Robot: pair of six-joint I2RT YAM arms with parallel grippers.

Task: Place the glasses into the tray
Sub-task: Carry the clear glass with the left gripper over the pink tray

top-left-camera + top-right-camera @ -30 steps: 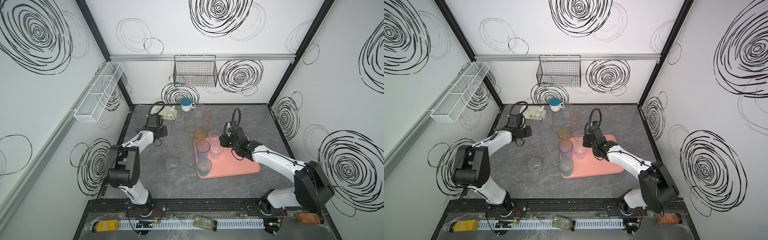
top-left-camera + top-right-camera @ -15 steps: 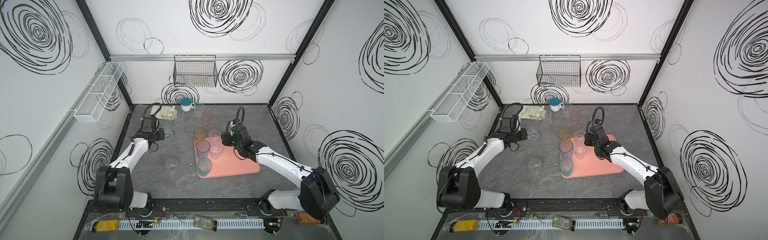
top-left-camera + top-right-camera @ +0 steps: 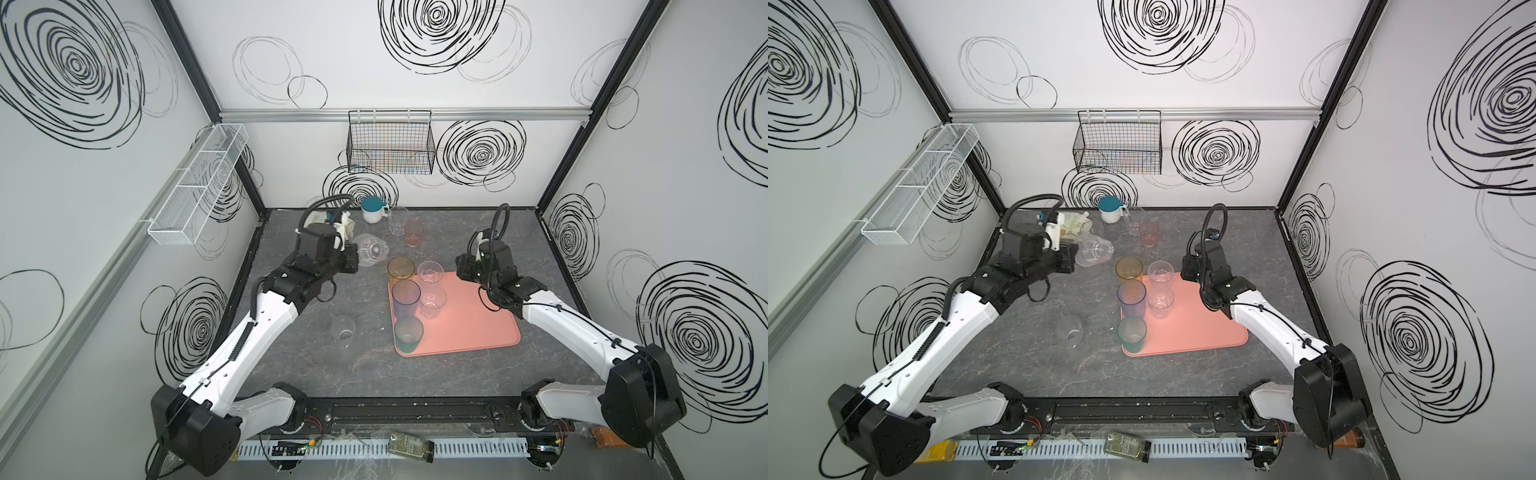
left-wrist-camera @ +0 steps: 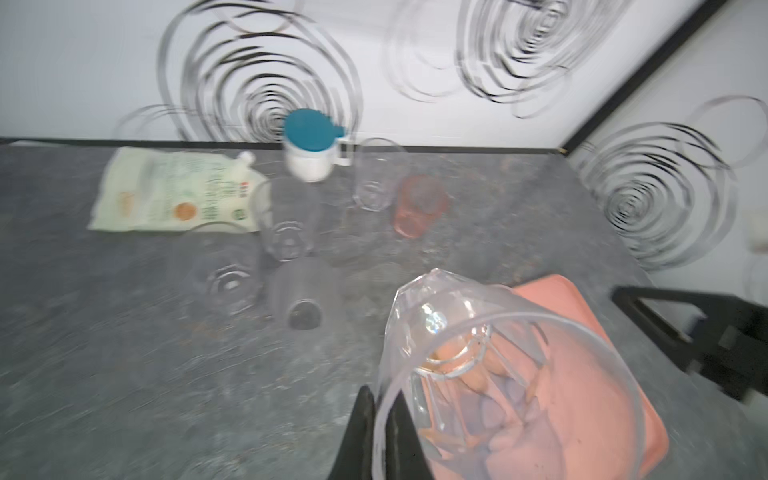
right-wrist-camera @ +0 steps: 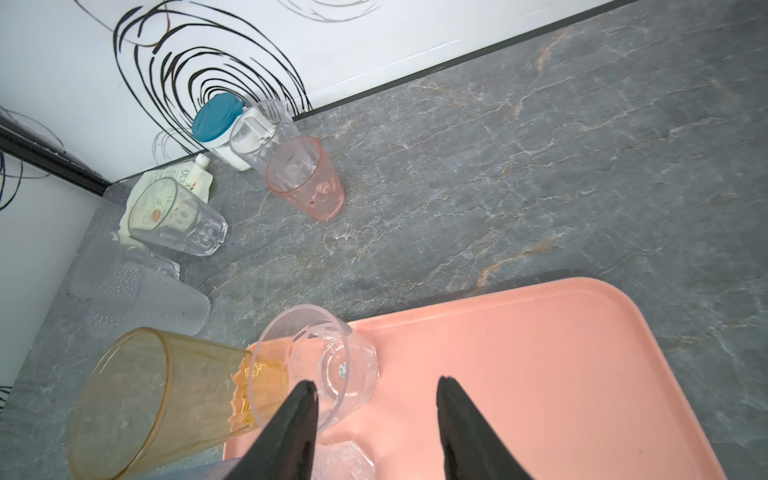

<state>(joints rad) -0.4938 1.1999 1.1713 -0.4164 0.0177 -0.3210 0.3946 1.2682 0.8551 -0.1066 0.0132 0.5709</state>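
Note:
The tray [image 3: 478, 328] [image 3: 1204, 328] is salmon pink and lies right of centre. On its left side stand several glasses: amber [image 3: 401, 268], blue-tinted [image 3: 406, 293], teal [image 3: 409, 332] and two clear ones [image 3: 430, 272] [image 3: 433, 301]. My left gripper [image 3: 352, 261] [image 4: 380, 415] is shut on the rim of a clear faceted glass [image 3: 371, 254] [image 4: 498, 374], which hangs tilted above the table, left of the tray. My right gripper [image 3: 461, 270] [image 5: 376, 390] is open over the tray's far end [image 5: 540, 353], one finger beside a clear glass [image 5: 328, 365].
A pink glass [image 3: 413, 232] and a clear glass [image 3: 397, 220] stand at the back, by a white mug with a teal lid [image 3: 371, 209] and a pouch [image 3: 1075, 224]. Another clear glass [image 3: 344, 328] stands left of the tray. Wire baskets [image 3: 390, 147] [image 3: 199, 183] hang on the walls.
My left gripper has shut on the clear faceted glass, raised it and carried it a little toward the tray. The right gripper has stayed open in about the same place.

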